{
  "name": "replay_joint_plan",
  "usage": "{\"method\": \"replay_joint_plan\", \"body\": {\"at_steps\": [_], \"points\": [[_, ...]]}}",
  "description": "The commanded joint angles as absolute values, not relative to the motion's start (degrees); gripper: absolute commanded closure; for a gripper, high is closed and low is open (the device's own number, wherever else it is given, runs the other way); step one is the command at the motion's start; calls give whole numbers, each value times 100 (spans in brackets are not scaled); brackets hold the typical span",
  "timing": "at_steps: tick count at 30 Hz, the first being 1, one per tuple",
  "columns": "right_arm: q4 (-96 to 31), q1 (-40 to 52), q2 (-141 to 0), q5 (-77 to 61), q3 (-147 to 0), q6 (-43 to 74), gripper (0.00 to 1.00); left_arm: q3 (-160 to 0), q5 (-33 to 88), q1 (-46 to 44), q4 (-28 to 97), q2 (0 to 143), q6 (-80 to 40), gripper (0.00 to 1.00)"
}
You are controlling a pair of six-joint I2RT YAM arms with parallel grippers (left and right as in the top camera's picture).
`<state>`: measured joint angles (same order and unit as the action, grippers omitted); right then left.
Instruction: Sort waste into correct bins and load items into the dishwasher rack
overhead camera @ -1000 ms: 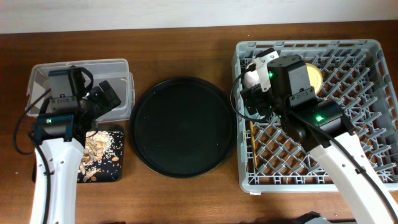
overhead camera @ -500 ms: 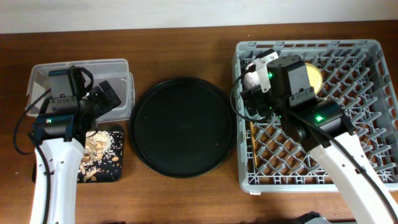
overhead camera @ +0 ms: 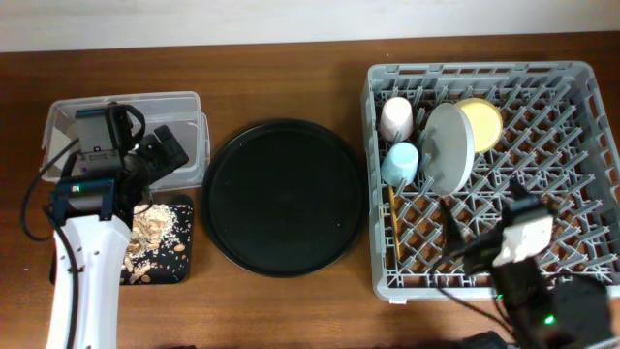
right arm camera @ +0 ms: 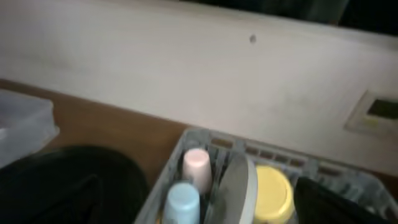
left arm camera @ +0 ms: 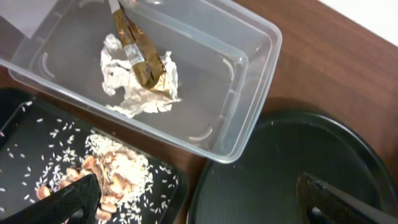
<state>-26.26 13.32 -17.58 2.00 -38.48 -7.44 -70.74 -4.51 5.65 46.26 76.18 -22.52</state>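
- Left pincer (left arm camera: 199, 202) released, fingers spread wide, empty.
- Under it: scraps (left arm camera: 115, 171) on tray (left arm camera: 37, 134).
- Just beyond: tissue (left arm camera: 134, 93) and wrapper (left arm camera: 140, 56) in tub (left arm camera: 252, 93).
- Right pincer (right arm camera: 199, 191), blurred, looks spread; ahead of it, blue cup (right arm camera: 181, 202), pink cup (right arm camera: 196, 163), plate (right arm camera: 233, 186), bowl (right arm camera: 273, 193) in rack (right arm camera: 205, 138).

A brown wooden table (overhead camera: 281, 78) is spreading across the whole scene, with soft, even light lying over its surface. A plain white wall (right arm camera: 155, 68) is rising just behind the table's far edge. Above the table's far right end, a pale rectangular wall plate (right arm camera: 376, 112) is showing on that wall, blurred. A small dark speck (right arm camera: 252, 38) is sitting higher up.
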Motion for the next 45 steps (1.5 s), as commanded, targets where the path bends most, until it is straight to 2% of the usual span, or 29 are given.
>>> {"method": "replay_joint_plan", "body": {"at_steps": [1, 4, 6, 9, 13, 36, 40, 45], "points": [[-1660, 1127, -690, -126, -2351, -652, 1, -7140, -451, 580, 4617, 7601, -2226, 1], [-113, 1074, -183, -456, -1015, -631, 2, -7140, -451, 580, 4617, 7601, -2226, 1], [364, 1074, -91, -436, -521, -519, 2, -7140, -451, 580, 4617, 7601, -2226, 1], [307, 1074, -19, -432, -148, -504, 2, -7140, -451, 580, 4617, 7601, -2226, 1], [-427, 1074, -19, -425, -32, -506, 2, -7140, -451, 580, 4617, 7601, -2224, 1], [-414, 1074, -21, -432, -32, -506, 2, -7124, -454, 578, 4637, 7583, -2226, 1], [-412, 1074, -21, -432, -32, -506, 2, -7118, -451, 423, 4639, 6676, -2226, 1], [-414, 1074, -21, -429, -32, -506, 2, -6523, -845, 158, 4639, 4707, -2224, 1]]}}
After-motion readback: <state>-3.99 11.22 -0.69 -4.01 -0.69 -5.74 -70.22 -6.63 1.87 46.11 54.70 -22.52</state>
